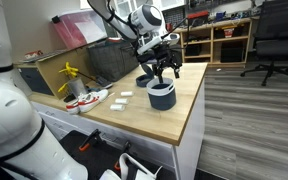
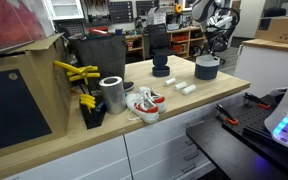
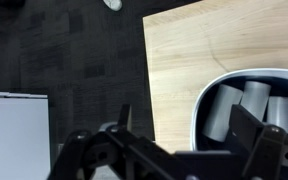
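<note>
Two dark fingers spread wide along the bottom edge of the wrist view: the black Robotiq gripper (image 3: 174,158) is fully released, with nothing between its jaws. At the lower right of that frame sits the dark round tub with a pale rim (image 3: 209,86). Inside it, several white cylinders (image 3: 254,100) lie packed side by side. In both exterior views the gripper (image 1: 162,76) (image 2: 211,50) hangs right over the tub (image 1: 161,96) (image 2: 207,69). It is close above the tub, and no contact can be made out. The tub rests on the light wooden countertop (image 1: 134,118), right of centre in one view and at the upper right in the other. Judging from the wrist view, the tub lies off to the right of the fingers, so a small sideways correction before any descent looks wise. The cylinders are crowded, so a straight, slow vertical approach would let a finger find a gap and not push one aside. A smaller dark round piece (image 1: 144,78) sits just beside the tub and deserves a clear berth.
</note>
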Controlling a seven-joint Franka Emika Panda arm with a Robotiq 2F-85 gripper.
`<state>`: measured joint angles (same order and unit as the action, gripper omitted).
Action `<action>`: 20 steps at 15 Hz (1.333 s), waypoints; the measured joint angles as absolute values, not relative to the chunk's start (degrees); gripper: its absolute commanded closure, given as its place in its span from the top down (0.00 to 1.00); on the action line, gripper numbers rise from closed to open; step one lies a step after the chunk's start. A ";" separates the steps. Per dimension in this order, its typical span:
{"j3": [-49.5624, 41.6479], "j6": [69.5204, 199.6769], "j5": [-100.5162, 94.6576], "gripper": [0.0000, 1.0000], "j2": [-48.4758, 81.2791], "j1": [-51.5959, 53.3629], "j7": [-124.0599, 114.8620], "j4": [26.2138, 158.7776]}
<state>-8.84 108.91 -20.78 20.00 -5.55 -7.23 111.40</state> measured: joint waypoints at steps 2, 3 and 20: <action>-8.92 109.08 -21.53 1.00 20.48 -5.54 -8.33 111.40; -8.92 109.18 -21.85 1.00 20.85 -5.50 -9.19 111.39; -8.91 108.14 -21.90 1.00 23.73 -5.24 -11.81 109.13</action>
